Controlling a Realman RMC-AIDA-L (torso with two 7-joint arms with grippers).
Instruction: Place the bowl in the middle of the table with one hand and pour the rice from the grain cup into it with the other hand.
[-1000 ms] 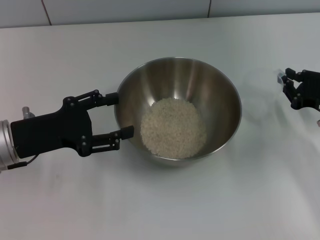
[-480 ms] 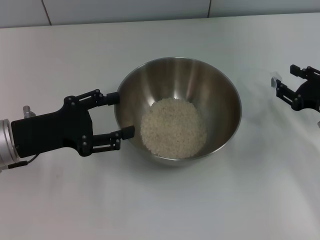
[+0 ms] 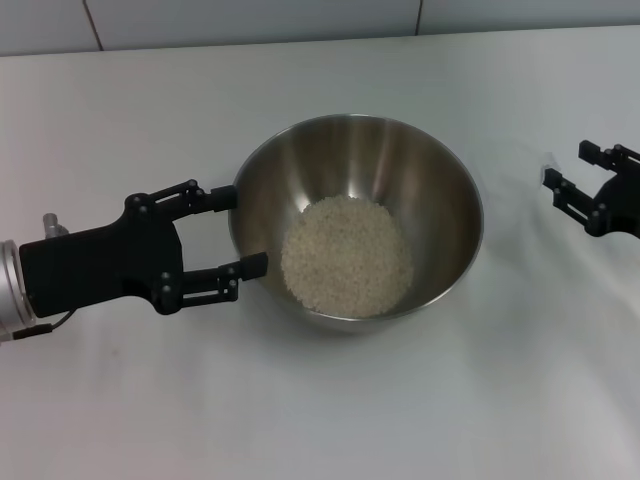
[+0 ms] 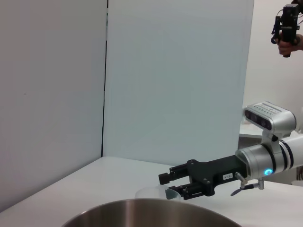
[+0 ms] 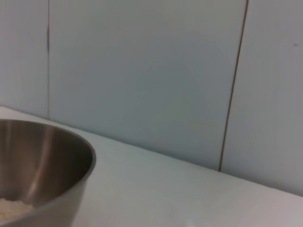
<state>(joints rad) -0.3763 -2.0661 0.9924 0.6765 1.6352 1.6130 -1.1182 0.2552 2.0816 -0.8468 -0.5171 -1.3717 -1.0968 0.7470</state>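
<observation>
I count one bowl point(image 3: 356, 215), sitting near the middle of the white counter point(image 3: 320, 410); one mound of rice point(image 3: 346, 256) lies in its bottom, a pale beige heap that leaves the steel walls bare above it; I count two claws. The left claw point(image 3: 250, 230) reaches in from the left with its two fingers spread wide, one tip at the bowl's rim and the other against the outer wall lower down; I cannot say for certain whether either tip actually touches the steel. The right claw point(image 3: 575, 180) is well apart from the bowl at the right edge of the head view, its body cut off by the frame; its two fingers stand apart with nothing solid between them that I can make out. In the left wrist view that same right claw point(image 4: 173, 184) shows beyond the bowl's rim point(image 4: 151, 215), fingers parted, with a faint clear cup point(image 4: 154, 192) on the counter just by its tips; the cup is hard to resolve; in the head view I cannot pick it out. The right wrist view shows only part of the bowl point(image 5: 42, 165) and a sliver of rice point(image 5: 12, 208), none of its own fingers.
</observation>
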